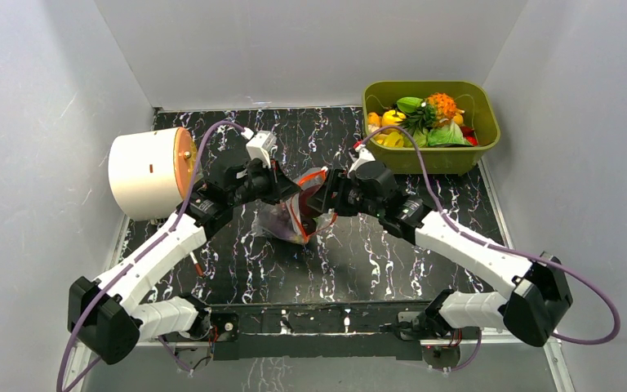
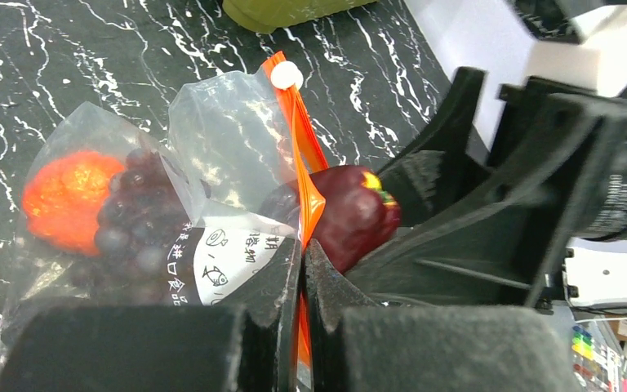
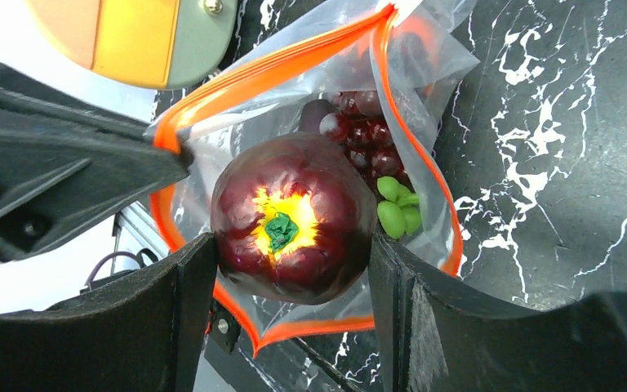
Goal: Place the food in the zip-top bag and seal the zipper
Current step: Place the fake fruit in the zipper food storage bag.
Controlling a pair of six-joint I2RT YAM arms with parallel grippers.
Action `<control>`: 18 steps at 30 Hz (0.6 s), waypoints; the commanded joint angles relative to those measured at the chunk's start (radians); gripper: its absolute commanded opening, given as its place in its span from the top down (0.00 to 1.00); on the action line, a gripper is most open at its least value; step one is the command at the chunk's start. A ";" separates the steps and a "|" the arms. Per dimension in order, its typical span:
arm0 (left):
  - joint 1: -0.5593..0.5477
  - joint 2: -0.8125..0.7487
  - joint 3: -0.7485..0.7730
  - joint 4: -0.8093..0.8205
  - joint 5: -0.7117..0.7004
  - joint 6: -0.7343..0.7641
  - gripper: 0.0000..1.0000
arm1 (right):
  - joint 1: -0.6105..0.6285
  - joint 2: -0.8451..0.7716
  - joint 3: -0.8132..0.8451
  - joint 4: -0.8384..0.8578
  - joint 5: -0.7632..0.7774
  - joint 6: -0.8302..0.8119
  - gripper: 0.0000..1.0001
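Note:
The clear zip-top bag [image 1: 287, 222] lies mid-table, its mouth held open. My left gripper [image 2: 304, 261] is shut on the orange-red zipper [image 2: 298, 139] strip at the bag's mouth edge. Inside the bag lie dark purple grapes [image 2: 131, 216] and an orange-red round piece [image 2: 65, 200]. My right gripper [image 3: 291, 249] is shut on a maroon round fruit [image 3: 290, 216], both fingers [image 3: 188, 294] touching its sides. The fruit sits in the bag's open mouth, ringed by the zipper [image 3: 429, 171], with the grapes [image 3: 363, 131] and their green stem [image 3: 396, 211] behind it.
An olive-green bin [image 1: 430, 159] with several more toy foods stands at the back right. A white cylinder [image 1: 143, 171] with an orange face lies on its side at the back left. Grey walls enclose the black marbled table [image 1: 359, 261].

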State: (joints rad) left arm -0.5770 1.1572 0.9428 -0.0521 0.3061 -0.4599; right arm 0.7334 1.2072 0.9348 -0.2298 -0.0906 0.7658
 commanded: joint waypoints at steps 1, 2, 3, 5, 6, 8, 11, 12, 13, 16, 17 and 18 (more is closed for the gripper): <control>0.005 -0.059 0.034 0.078 0.082 -0.050 1.00 | 0.025 0.044 0.005 0.101 0.024 0.018 0.57; 0.005 -0.065 0.032 0.088 0.091 -0.059 1.00 | 0.028 0.061 0.011 0.100 0.019 0.018 0.57; 0.006 -0.069 0.029 0.092 0.095 -0.067 1.00 | 0.032 0.076 0.016 0.101 0.018 0.017 0.57; 0.006 -0.079 0.026 0.095 0.097 -0.066 1.00 | 0.037 0.099 0.019 0.106 0.020 0.016 0.56; 0.006 -0.081 0.024 0.095 0.096 -0.065 1.00 | 0.037 0.108 0.019 0.113 0.021 0.016 0.55; 0.006 -0.086 0.017 0.092 0.088 -0.058 1.00 | 0.037 0.125 0.019 0.125 0.019 0.011 0.53; 0.005 -0.085 0.007 0.095 0.089 -0.055 1.00 | 0.037 0.145 0.025 0.138 0.007 -0.003 0.42; 0.006 -0.085 0.003 0.097 0.091 -0.055 1.00 | 0.037 0.149 0.032 0.136 -0.002 -0.012 0.37; 0.006 -0.085 0.001 0.097 0.090 -0.053 1.00 | 0.037 0.153 0.040 0.128 -0.008 -0.018 0.33; 0.006 -0.087 -0.007 0.085 0.069 -0.036 1.00 | 0.037 0.149 0.071 0.086 0.005 -0.046 0.20; 0.006 -0.089 -0.010 0.078 0.060 -0.029 1.00 | 0.038 0.145 0.081 0.068 0.015 -0.057 0.16; 0.005 -0.090 -0.012 0.074 0.052 -0.021 1.00 | 0.037 0.139 0.092 0.048 0.027 -0.070 0.13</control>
State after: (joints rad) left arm -0.5770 1.1156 0.9306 -0.0235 0.3622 -0.5018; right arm 0.7670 1.3621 0.9474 -0.1719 -0.0921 0.7506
